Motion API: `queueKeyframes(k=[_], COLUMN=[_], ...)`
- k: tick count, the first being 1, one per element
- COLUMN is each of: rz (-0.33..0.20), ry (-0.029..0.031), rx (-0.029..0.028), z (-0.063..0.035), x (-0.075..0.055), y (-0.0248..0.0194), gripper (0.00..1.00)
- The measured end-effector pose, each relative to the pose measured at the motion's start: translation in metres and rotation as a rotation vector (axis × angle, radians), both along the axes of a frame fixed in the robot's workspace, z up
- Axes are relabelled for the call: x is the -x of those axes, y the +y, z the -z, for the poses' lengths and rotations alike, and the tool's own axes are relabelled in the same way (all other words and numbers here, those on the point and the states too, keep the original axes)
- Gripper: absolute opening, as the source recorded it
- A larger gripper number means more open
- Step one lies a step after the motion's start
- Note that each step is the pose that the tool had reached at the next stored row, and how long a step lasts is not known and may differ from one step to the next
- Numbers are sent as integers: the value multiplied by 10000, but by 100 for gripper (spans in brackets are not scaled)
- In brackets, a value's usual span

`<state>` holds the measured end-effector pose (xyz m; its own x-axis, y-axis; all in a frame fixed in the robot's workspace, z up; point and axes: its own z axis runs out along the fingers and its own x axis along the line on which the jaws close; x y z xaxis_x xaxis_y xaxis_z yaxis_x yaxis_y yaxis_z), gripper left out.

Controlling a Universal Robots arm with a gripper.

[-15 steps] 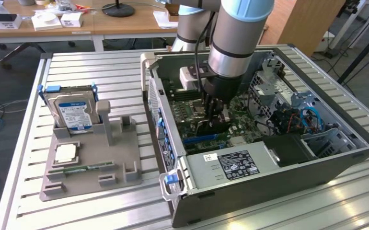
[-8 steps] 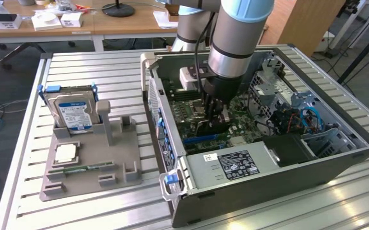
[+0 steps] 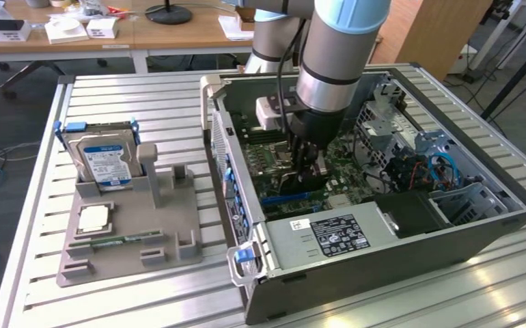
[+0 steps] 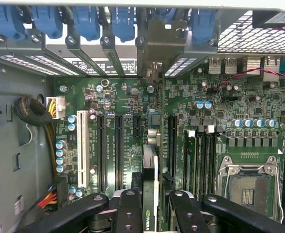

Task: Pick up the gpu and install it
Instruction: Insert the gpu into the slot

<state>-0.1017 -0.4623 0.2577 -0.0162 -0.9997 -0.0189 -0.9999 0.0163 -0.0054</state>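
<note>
Exterior view: the gripper (image 3: pixel 305 164) is down inside the open computer case (image 3: pixel 481 225), over the motherboard (image 3: pixel 358 174). The power supply (image 3: pixel 336 236) label is unreadable. At the exterior view's left stands a blue-labelled hard drive (image 3: pixel 106 160). Wrist view: the jaws pinch the gpu (image 4: pixel 149 184) edge-on above the expansion slots (image 4: pixel 118 145); it bears an Nvidia logo.
</note>
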Motion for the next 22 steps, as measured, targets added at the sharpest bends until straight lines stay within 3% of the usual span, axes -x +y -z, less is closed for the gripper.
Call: queueKeyframes(k=[22], rz=[0], ry=[1], rx=[2], z=[21], x=[0], y=[0], gripper=[26])
